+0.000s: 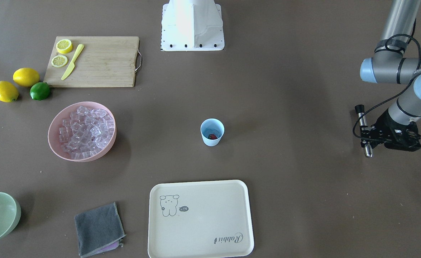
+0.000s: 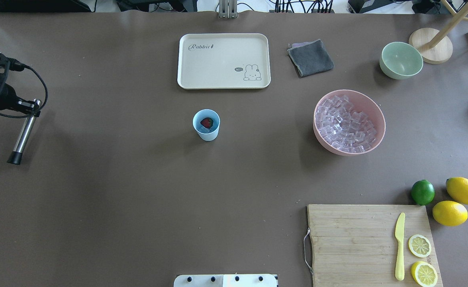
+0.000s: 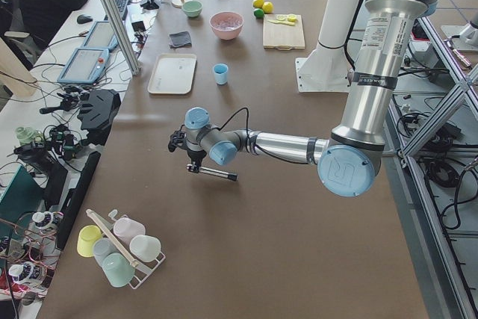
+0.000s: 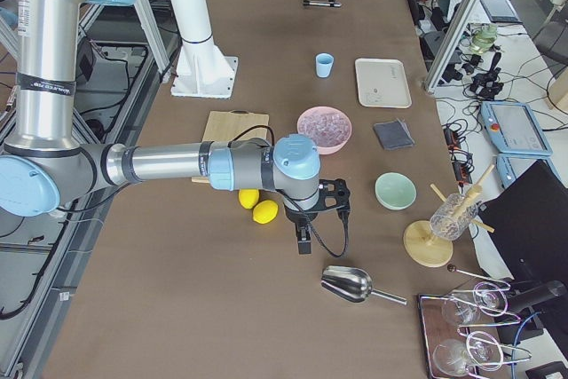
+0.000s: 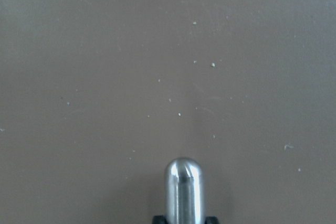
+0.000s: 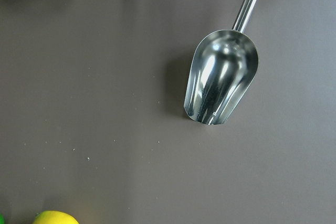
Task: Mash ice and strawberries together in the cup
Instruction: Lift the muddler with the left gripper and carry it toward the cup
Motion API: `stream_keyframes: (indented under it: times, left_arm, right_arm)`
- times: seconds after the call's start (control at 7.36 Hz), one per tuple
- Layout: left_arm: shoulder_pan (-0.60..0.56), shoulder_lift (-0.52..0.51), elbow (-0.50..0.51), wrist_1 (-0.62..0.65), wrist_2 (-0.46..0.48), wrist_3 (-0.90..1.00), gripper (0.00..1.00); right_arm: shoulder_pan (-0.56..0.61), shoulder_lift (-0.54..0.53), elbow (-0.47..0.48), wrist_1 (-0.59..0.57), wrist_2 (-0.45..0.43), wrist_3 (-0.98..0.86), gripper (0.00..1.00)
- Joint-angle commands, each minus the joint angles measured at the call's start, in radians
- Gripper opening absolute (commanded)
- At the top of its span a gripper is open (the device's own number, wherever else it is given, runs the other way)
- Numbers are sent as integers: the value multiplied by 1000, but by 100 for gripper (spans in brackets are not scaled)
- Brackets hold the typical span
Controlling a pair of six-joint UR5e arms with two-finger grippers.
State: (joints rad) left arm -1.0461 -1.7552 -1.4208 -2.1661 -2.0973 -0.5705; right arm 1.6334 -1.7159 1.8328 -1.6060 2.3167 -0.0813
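Presently, strawberry (image 2: 206, 122) was found in cup (image 2: 206, 132) at desk (image 2: 138, 199) centre; ice (image 2: 347, 123) was heaped in pink bowl (image 2: 383, 128), well apart. Masher (image 2: 22, 137) was pinched by left tool (image 2: 30, 107); right tool (image 4: 304, 239) was open and empty. Mashing of strawberry by masher was judged next.

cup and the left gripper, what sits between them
Nothing: the overhead view shows only bare brown table between the cup and the left gripper, which grips a metal muddler.

The upright light-blue cup (image 2: 209, 136) is holding one red strawberry (image 2: 206, 122), well to the left gripper's (image 2: 30, 108) right; the glassy ice (image 2: 347, 125) is lying farther right, heaped in a pink bowl (image 2: 349, 152).
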Motion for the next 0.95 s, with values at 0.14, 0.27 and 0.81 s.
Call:
stream_keyframes:
  times: [0.14,0.27,0.81]
  left_arm:
    - [-130,-93,-168,-27,127,-26,33]
    - [-127,-145,-228,-35,260,-101,32]
    - [143,-418,-256,-8,800,-354,30]
  right_arm:
    - [0,-8,14,-2,0,0,100]
    - [0,-8,14,-3,1,0,100]
    - [0,-2,16,-5,1,1,100]
